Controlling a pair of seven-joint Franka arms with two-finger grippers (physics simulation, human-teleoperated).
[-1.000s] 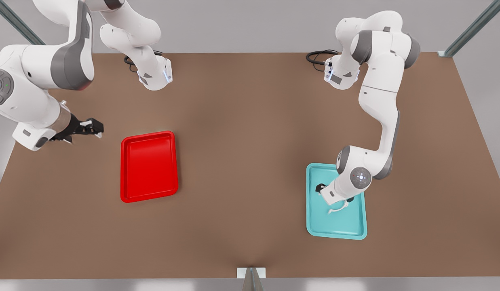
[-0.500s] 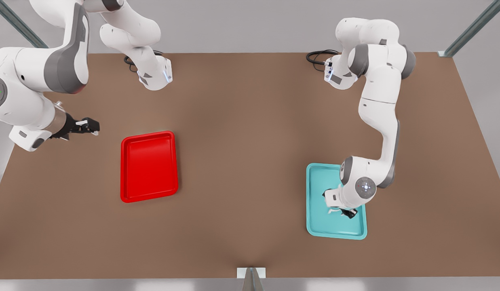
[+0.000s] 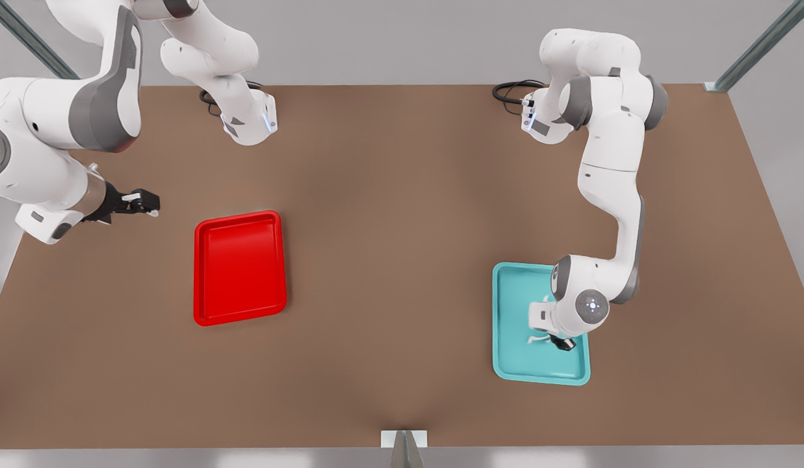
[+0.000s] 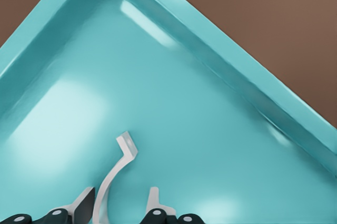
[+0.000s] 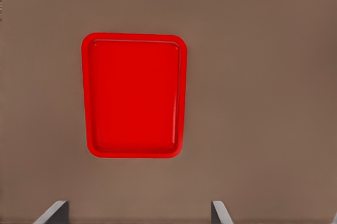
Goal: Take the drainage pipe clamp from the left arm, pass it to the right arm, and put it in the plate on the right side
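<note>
Table: you have a plain brown top (image 3: 402,214), matte and bare across its middle.
Wall: you see flat pale grey (image 3: 389,39) behind the table's far edge.
Frame: grey metal struts (image 3: 759,45) slant in at your two far corners.
Bracket: a small grey post (image 3: 405,448) stands at the middle of the near edge.
Cables: black loops (image 3: 509,91) lie by the far edge.
Light: soft and even, with faint shadows.

Red plate (image 5: 134,95) on brown table (image 5: 263,103)
</note>
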